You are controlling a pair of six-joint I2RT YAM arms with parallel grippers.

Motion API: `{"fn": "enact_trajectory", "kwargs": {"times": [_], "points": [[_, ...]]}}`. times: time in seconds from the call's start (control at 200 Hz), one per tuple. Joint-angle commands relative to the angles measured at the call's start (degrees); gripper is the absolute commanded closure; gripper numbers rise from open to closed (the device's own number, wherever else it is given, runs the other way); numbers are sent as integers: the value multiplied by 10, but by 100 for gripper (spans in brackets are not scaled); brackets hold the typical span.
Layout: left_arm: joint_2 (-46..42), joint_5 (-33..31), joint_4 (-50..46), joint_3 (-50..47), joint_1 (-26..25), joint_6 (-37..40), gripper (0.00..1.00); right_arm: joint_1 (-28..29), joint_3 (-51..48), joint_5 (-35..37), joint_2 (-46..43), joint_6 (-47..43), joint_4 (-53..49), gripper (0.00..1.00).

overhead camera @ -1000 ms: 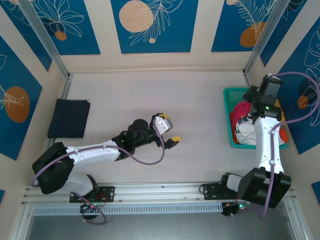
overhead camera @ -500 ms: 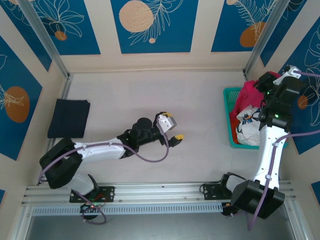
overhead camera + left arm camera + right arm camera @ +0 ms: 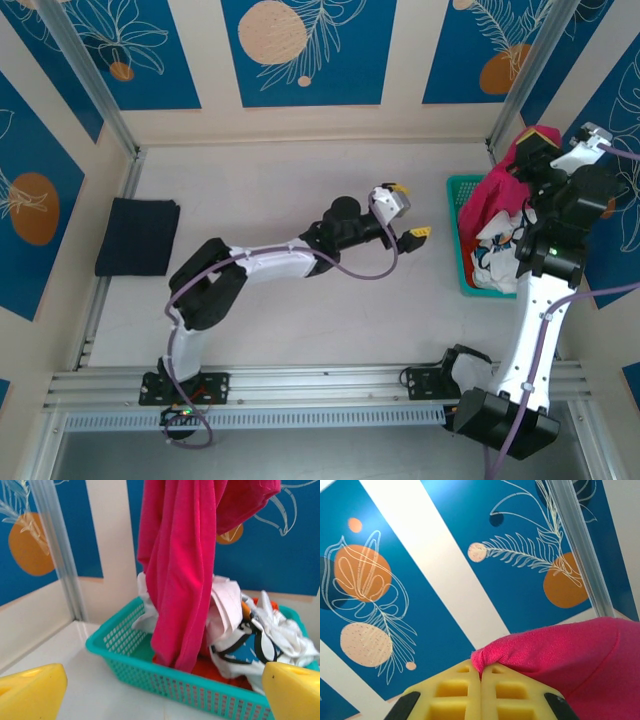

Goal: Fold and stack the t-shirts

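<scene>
table pale; navy t-shirt folded, left; teal basket right

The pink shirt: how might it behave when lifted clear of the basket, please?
Probably floppy: the pink shirt hangs in long folds from the right gripper. Likely light: a small pinch holds it. Its hem may drag the white shirt.

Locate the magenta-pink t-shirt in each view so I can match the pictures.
Top external: the magenta-pink t-shirt is at the right edge, hanging over the teal basket.
Left wrist: centre, draping from the top of the picture down into the basket.
Right wrist: lower right, pinched in the right pincer.
Shared landmark: the metal corner post close by the shirt.
</scene>
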Motion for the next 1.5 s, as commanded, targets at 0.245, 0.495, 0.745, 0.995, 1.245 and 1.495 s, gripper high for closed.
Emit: {"fn": "enact_trajectory", "kwargs": {"times": [0.245,0.495,0.745,0.995,1.245,1.495], "points": [[117,58,-20,186,-32,-25,0,-1,108,-38,-30,17,71,100],[163,51,-35,267,-37,-40,0,4,185,-97,-13,19,49,100],[146,16,-39,267,-34,-36,29,32,205,-156,-17,1,-11,100],[-2,-6,26,33,-25,-23,100,88,167,-142,-20,-34,-62,100],[-144,-64,24,-176,21,-36,100,230,119,-66,1,-97,-84,100],[-134,-35,-63,-148,115,-104,100,323,93,30,33,-119,-85,100]]}}
